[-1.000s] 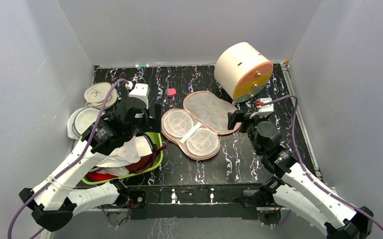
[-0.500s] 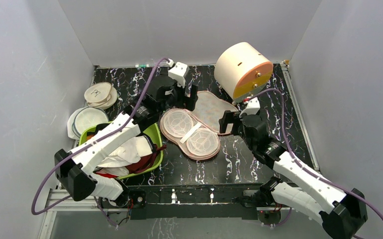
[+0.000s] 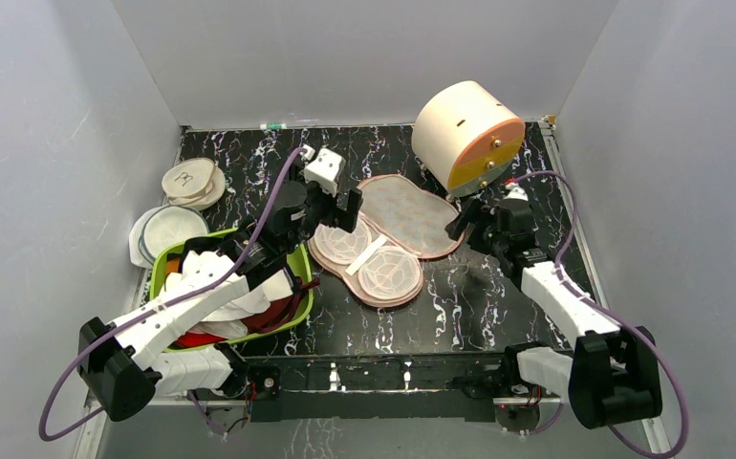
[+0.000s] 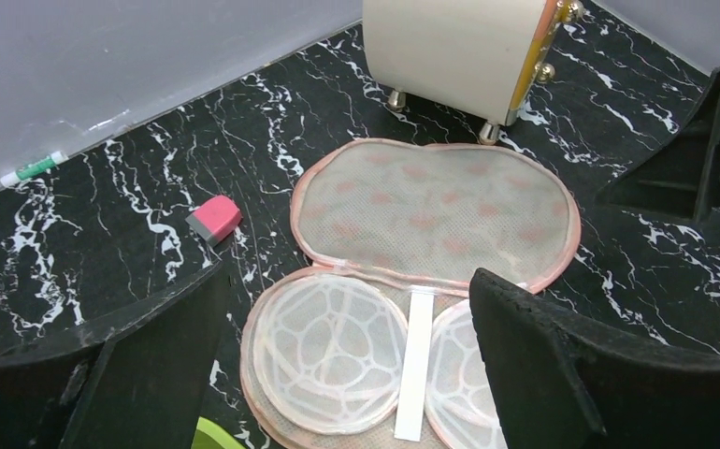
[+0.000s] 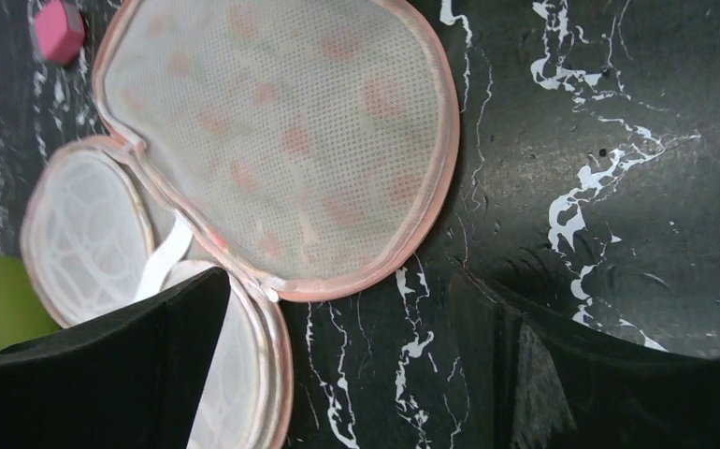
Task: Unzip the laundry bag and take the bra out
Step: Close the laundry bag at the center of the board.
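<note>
The peach laundry bag (image 3: 404, 212) lies unzipped and spread flat at mid table. Its printed lid (image 4: 431, 210) is flipped back, and it also shows in the right wrist view (image 5: 281, 131). The near half (image 3: 369, 258) shows two white mesh domes and a white strap (image 4: 415, 360). A white soft garment, the bra (image 3: 270, 287), lies in the lime-green basin (image 3: 168, 260), partly under my left arm. My left gripper (image 3: 340, 212) (image 4: 347, 374) is open and empty above the bag's left dome. My right gripper (image 3: 469, 228) (image 5: 356, 365) is open and empty by the bag's right edge.
A dark red garment (image 3: 273, 314) lies under the bra in the basin. A cream drum with an orange face (image 3: 466, 137) stands at back right. A pink block (image 4: 214, 219) lies left of the lid. White round discs (image 3: 192, 182) and a white bowl (image 3: 168, 229) sit at left.
My left gripper swung from over the basin to the back of the bag, then drew back a little over its left dome. My right gripper moved down toward the table, by the bag's right edge.
</note>
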Controlling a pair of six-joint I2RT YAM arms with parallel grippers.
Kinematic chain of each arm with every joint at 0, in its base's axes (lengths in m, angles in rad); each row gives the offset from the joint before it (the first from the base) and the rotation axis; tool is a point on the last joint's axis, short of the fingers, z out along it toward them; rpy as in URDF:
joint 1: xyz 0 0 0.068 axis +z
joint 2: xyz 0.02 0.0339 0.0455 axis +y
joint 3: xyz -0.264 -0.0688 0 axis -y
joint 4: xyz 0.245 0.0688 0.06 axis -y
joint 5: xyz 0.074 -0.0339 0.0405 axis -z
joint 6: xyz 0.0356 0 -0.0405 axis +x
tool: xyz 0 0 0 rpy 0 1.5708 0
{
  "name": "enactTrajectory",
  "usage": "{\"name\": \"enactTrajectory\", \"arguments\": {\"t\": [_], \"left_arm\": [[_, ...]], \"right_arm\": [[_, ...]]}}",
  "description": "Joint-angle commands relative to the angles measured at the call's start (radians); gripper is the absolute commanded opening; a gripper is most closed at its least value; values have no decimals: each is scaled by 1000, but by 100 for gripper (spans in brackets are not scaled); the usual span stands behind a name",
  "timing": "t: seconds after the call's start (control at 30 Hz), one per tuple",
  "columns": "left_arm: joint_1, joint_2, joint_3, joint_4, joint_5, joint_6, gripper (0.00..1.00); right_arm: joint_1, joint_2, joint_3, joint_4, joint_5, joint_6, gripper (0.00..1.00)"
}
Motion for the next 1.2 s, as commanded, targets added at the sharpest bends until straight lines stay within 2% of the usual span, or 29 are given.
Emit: {"name": "enactTrajectory", "arguments": {"t": [0.0,0.13,0.2,0.47,0.67,0.87,1.03,1.17], "left_arm": [[-12,-38,-12,93,-48,27,98],[-14,-44,-10,92,-44,15,98],[-14,-49,-11,93,-39,9,98],[-14,-56,-10,89,-34,3,98],[-14,-55,-7,85,-28,-3,98],[-14,-53,-5,83,-25,-6,98],[-14,-51,-5,83,-26,-6,98],[-14,-41,-3,80,-27,-6,98]], "right_arm": [[-150,69,-48,228,-229,91,81],[-252,174,-99,402,-345,161,69],[-269,239,-106,464,-380,189,66],[-353,389,-115,611,-472,260,62],[-418,516,-126,743,-576,304,55],[-423,644,-146,926,-659,366,48],[-411,769,-148,1094,-697,454,38],[-370,810,-123,1157,-693,497,37]]}}
